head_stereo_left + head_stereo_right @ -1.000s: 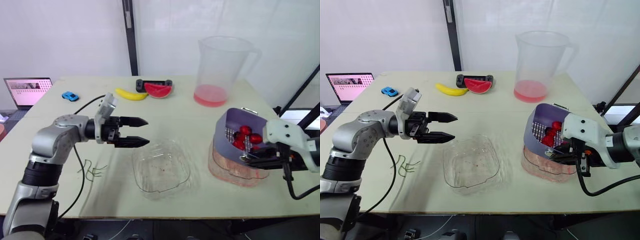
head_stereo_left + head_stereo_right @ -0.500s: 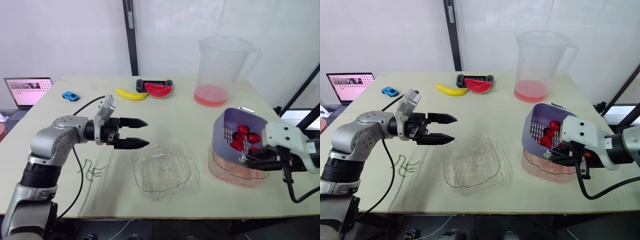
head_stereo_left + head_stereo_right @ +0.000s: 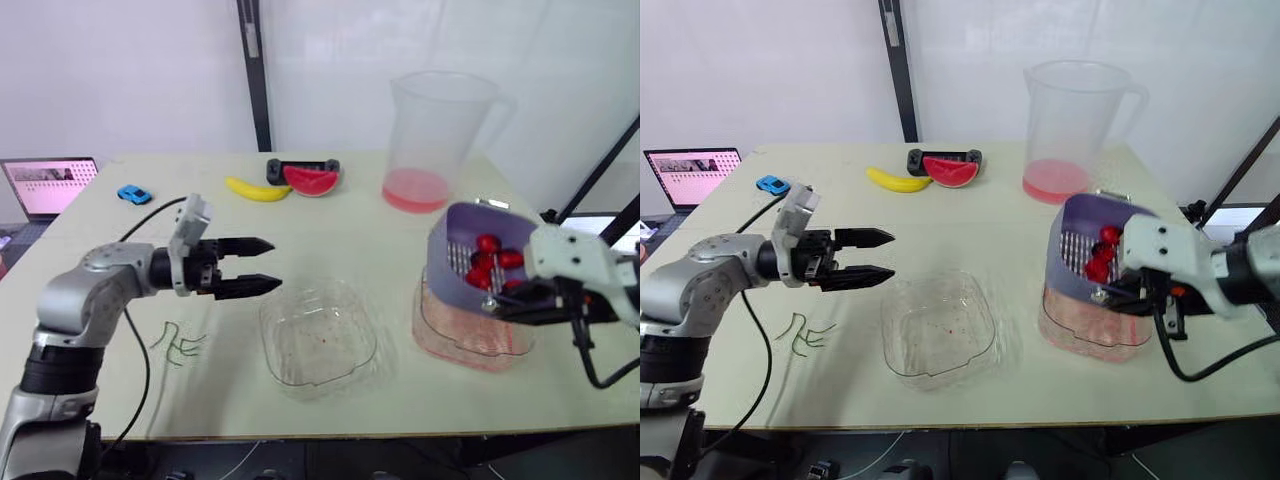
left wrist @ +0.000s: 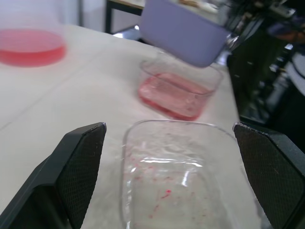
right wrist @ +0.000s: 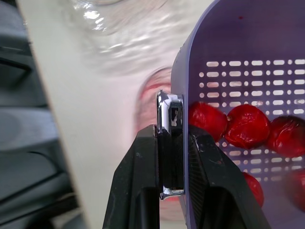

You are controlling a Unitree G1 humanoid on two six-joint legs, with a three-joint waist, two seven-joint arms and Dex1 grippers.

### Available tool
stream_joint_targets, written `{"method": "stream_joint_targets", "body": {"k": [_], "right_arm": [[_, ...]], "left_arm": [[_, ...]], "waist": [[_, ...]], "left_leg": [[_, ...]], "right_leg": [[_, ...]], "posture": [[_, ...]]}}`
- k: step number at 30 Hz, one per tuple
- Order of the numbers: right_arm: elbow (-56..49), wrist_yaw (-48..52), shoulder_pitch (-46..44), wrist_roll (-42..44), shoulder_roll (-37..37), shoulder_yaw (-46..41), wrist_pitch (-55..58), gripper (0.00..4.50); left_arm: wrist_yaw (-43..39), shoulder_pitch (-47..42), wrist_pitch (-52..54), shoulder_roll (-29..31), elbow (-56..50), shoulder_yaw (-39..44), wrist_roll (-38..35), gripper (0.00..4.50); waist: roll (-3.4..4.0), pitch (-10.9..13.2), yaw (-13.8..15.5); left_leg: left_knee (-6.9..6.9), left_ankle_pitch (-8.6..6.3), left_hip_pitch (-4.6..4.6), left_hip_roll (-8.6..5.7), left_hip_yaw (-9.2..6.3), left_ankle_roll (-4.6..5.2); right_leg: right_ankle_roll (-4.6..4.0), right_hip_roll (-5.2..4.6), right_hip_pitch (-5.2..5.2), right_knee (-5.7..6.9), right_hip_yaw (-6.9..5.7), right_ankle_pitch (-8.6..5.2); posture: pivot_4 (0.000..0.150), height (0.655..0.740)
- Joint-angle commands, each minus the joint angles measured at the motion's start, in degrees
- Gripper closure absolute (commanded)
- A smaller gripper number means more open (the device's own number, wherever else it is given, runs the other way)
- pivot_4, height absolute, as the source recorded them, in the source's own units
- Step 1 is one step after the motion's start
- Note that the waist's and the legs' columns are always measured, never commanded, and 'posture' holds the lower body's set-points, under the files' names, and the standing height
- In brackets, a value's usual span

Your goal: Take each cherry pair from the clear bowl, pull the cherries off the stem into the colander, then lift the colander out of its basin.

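Lifting the colander (image 3: 1080, 225) out of its basin (image 3: 1080, 330), with the right fingers (image 5: 138, 191) pinched shut on the chrome handle (image 5: 169, 138) at its rim.
Just past those fingers the cherries (image 5: 248, 126) lay heaped against the slotted wall, and the basin sat directly beneath the tipped colander. The last step looked nearly done; the next move would call for a steady, levelling rise so nothing spilled. The left fingers (image 3: 245, 245) were spread wide and held nothing, with the clear bowl (image 3: 938, 325), bare of cherries, just ahead and below them and stems (image 3: 180, 345) on the tabletop (image 3: 330, 215) behind. The left wrist view showed open space between colander and basin, which the head views left uncertain. The right wrist view made the pinch on the handle plain.
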Motion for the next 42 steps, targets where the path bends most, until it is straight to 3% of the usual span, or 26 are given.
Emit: {"method": "stream_joint_targets", "body": {"k": [1, 5, 9, 15, 23, 29, 32, 39, 42], "right_arm": [[5.9, 5.6, -13.3, -8.1, 3.2, 13.8, -7.6, 3.89], [25.0, 12.3, -37.1, -24.5, 20.2, 32.5, -19.3, 3.89], [47.1, 13.8, -49.6, -32.8, 34.8, 39.9, -33.8, 3.89], [69.3, 13.3, -53.9, -39.6, 45.3, 43.1, -49.6, 3.89], [82.6, 14.2, -54.9, -43.5, 51.7, 42.9, -55.4, 3.89], [86.8, 14.9, -57.9, -45.7, 53.3, 42.1, -55.4, 1.61], [87.4, 16.3, -60.1, -44.8, 53.6, 40.4, -54.5, 0.04], [78.5, 17.5, -63.3, -28.9, 45.3, 37.5, -40.0, 0.04], [74.1, 17.5, -60.4, -25.9, 40.6, 32.0, -35.8, 0.04]], "left_arm": [[3.3, 3.6, -0.3, 1.2, -5.2, 5.2, -2.2, 0.0], [8.9, 12.1, 1.5, 1.0, -13.1, 11.2, -5.2, 0.0], [15.6, 21.9, 3.9, 0.1, -22.3, 18.8, -9.6, 0.0], [24.2, 32.7, 5.9, -0.7, -32.2, 27.6, -16.5, 0.0], [31.0, 39.9, 4.3, -0.7, -37.5, 31.6, -21.8, 0.0], [32.3, 41.2, 2.6, 0.2, -37.2, 30.8, -22.7, 0.0], [31.9, 40.9, 2.0, 1.2, -36.2, 30.2, -22.7, 0.0], [32.7, 34.6, 1.6, 3.2, -30.6, 24.8, -21.7, 0.0], [32.2, 31.0, -0.6, 4.5, -27.5, 20.3, -15.9, 0.0]], "waist": [[-0.03, 0.0, 0.1], [-0.07, 0.0, -0.6], [-0.04, 0.0, -1.6], [-0.15, 0.0, -0.5], [-0.12, 0.0, -0.9], [-0.1, 0.0, -1.1], [-0.1, 0.0, -1.0], [-0.09, 0.0, -0.6], [-0.1, 0.0, -0.6]], "left_leg": [[-0.02, 0.0, 0.0, 0.0, 0.0, 0.0], [0.0, 0.03, 0.04, -0.04, 0.02, -0.08], [-0.17, 0.12, -0.03, -0.05, 0.09, -0.24], [-0.42, 0.37, -0.34, -0.13, 0.0, -0.69], [-0.42, 0.46, -0.25, -0.17, -0.04, -0.82], [-0.55, 0.48, -0.23, -0.17, 0.0, -0.86], [-0.59, 0.51, -0.23, -0.18, -0.01, -0.9], [-0.59, 0.52, -0.22, -0.18, -0.06, -0.92], [-0.61, 0.51, -0.21, -0.21, -0.02, -0.91]], "right_leg": [[0.0, -0.01, 0.0, 0.0, 0.0, 0.0], [0.0, -0.02, 0.08, -0.1, 0.0, 0.01], [0.0, -0.04, -0.17, -0.06, 0.11, 0.01], [-0.01, -0.22, -0.54, -0.08, 0.0, 0.02], [-0.02, -0.18, -0.48, 0.03, 0.0, 0.02], [-0.03, -0.16, -0.56, 0.04, 0.05, 0.02], [-0.04, -0.14, -0.57, 0.04, 0.04, 0.02], [-0.05, -0.14, -0.54, 0.05, 0.04, 0.03], [-0.05, -0.15, -0.53, 0.03, 0.04, 0.03]], "posture": [[0.15, 0.74], [0.15, 0.74], [0.15, 0.74], [0.15, 0.74], [0.15, 0.74], [0.15, 0.74], [0.15, 0.74], [0.15, 0.74], [0.15, 0.74]]}}
